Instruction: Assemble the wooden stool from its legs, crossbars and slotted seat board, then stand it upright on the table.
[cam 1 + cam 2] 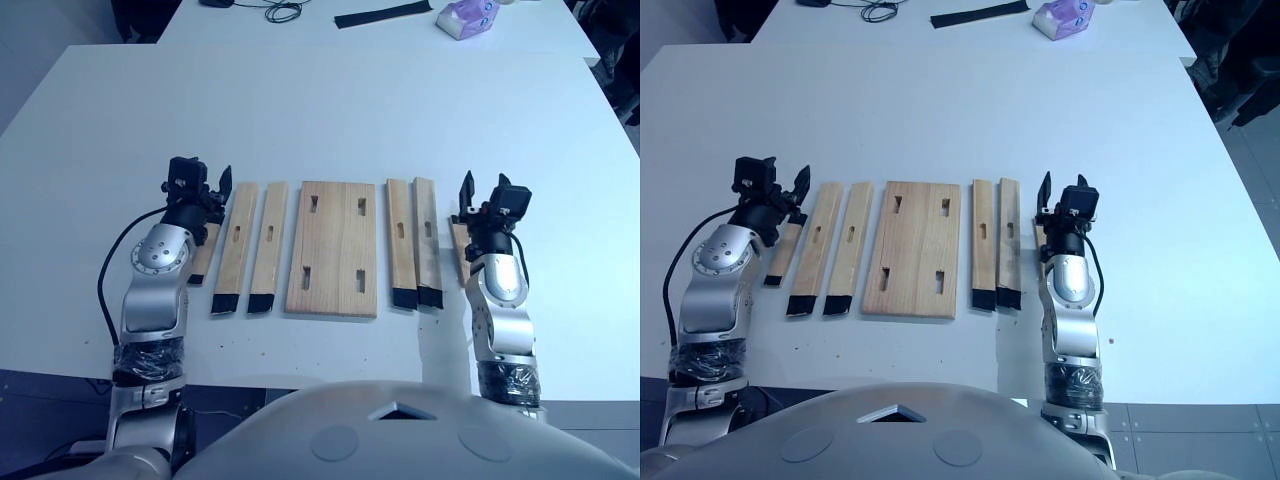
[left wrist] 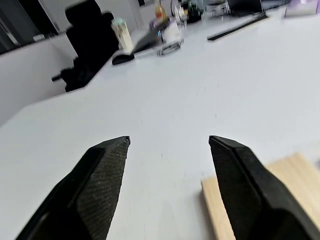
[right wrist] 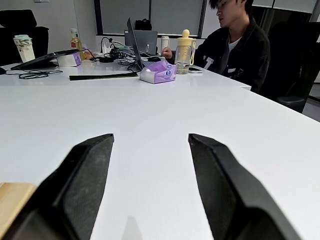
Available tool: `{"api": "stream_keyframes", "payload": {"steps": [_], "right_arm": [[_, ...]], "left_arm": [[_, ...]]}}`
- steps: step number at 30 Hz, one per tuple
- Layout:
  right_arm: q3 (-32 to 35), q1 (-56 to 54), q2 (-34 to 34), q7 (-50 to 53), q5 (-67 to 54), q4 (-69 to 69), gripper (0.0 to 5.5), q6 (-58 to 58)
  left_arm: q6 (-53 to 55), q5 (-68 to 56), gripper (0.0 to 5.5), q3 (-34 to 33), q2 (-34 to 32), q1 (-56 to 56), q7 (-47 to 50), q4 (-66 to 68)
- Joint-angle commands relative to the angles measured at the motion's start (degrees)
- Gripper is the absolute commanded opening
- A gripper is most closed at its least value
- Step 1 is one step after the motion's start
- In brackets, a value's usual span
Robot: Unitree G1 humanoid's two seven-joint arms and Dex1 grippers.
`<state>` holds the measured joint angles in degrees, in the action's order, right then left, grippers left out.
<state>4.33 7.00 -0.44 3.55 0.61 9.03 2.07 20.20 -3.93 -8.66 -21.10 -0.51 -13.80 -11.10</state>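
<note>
Stool parts laid flat in a row across the middle of the white table (image 1: 330, 110), head views. The slotted seat board (image 1: 332, 285) sits at centre frame, its 4 slots and its long axis running from the lower edge toward the upper edge. 2 legs (image 1: 236, 248) lie just left of it and 2 legs (image 1: 413, 242) just right, all parallel to the board, black-tipped ends toward the lower edge. 1 crossbar (image 1: 781, 255) lies at the far left below the left gripper (image 2: 169, 142), and 1 crossbar (image 1: 459, 240) lies beside the right arm. The left gripper, jaws spread wide and empty, hangs over the upper end of the left crossbar; the right gripper (image 3: 150, 137), equally wide and empty, sits at the right end of the row. Likely hazards: each piece lies flush on the table, so a pinch may slip off its thin edges; the right pair of legs appears to touch, so lifting 1 may drag the other askew.
</note>
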Motion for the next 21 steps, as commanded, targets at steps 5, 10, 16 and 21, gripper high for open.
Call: {"api": "stream_keyframes", "payload": {"steps": [5,10,16,21], "right_arm": [[0.63,2.29,0.39,0.86,0.16,3.07,2.76,-0.11],[0.65,6.49,1.89,2.84,0.81,5.79,2.76,-0.48],[0.07,7.73,3.10,4.11,1.27,6.52,2.76,-0.64],[0.01,7.81,2.78,3.92,1.18,6.94,2.76,-0.40]], "left_arm": [[19.50,-2.75,2.95,-3.49,-9.65,-4.49,-6.57,-13.19],[32.75,-6.04,2.95,-5.75,-21.52,-6.48,-15.01,-19.88],[39.78,-9.12,2.95,-5.83,-23.80,-7.63,-17.36,-23.04],[47.34,-12.68,2.95,-6.79,-21.16,-7.92,-16.50,-24.03]]}}
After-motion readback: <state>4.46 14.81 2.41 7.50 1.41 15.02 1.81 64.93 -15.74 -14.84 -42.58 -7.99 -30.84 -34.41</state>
